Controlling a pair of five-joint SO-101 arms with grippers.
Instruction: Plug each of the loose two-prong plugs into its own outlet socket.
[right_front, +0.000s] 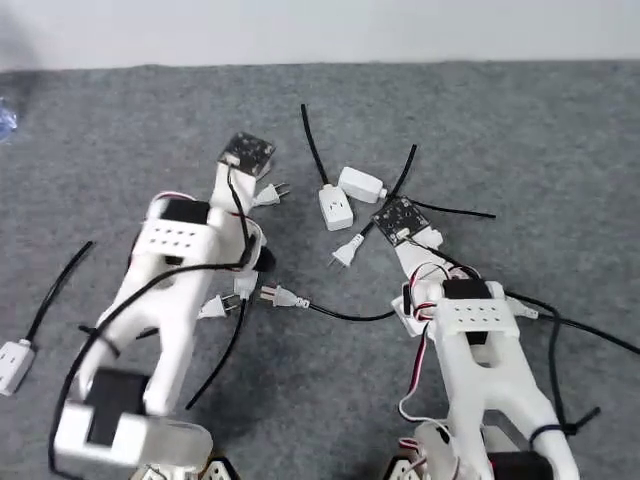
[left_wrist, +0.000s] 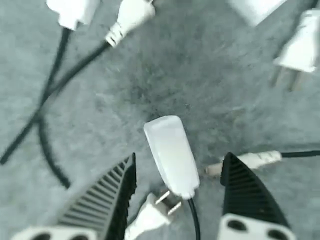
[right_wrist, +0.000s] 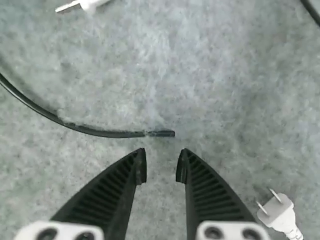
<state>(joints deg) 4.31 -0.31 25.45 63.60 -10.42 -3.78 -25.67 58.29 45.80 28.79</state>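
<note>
Black cords (right_front: 345, 317) and loose plugs (right_front: 280, 296) lie scattered over the grey mat (right_front: 520, 130), with two sockets (right_front: 336, 207) side by side between the arms. Seen from its wrist, the left gripper (left_wrist: 179, 159) hangs with its fingers spread wide either side of a white socket block (left_wrist: 170, 150), and a white plug (left_wrist: 150, 217) lies just beside the block's cord end. The right gripper (right_wrist: 161, 152) points down at bare mat with only a narrow gap between its fingers, just short of a cut cord end (right_wrist: 160, 133), with a second plug (right_wrist: 275, 210) off to one side.

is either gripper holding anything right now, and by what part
Nothing held. The left gripper is open astride a white socket, not touching; the right gripper is empty.
</note>
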